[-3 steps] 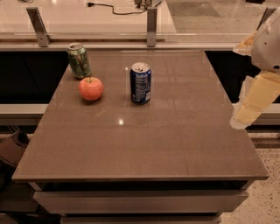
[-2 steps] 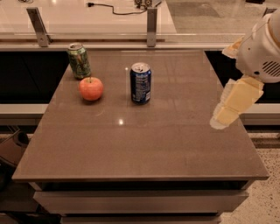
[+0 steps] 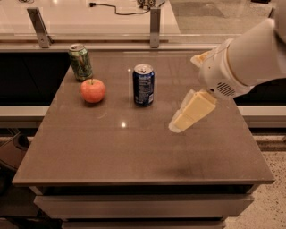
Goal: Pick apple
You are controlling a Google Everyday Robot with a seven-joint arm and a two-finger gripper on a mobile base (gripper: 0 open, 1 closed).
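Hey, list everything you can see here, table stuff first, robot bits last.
Table: one, brown, centre of view.
Green can: one, green, upright, back left corner of the table.
Apple: one, red-orange, just in front of the green can.
Blue can: one, blue, upright, right of the apple.
Metal posts: two, grey, behind the table.
Cable: one, black, on the pale counter at top.
Arm: one, white, entering from the right.
End effector: one, cream, above the table, right of the blue can, apart from the apple.

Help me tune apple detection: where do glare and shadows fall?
Camera view: a small glare spot on the table, front-left of the blue can, clear of the apple; the gripper hangs over the table's right half, faint shadow beneath.
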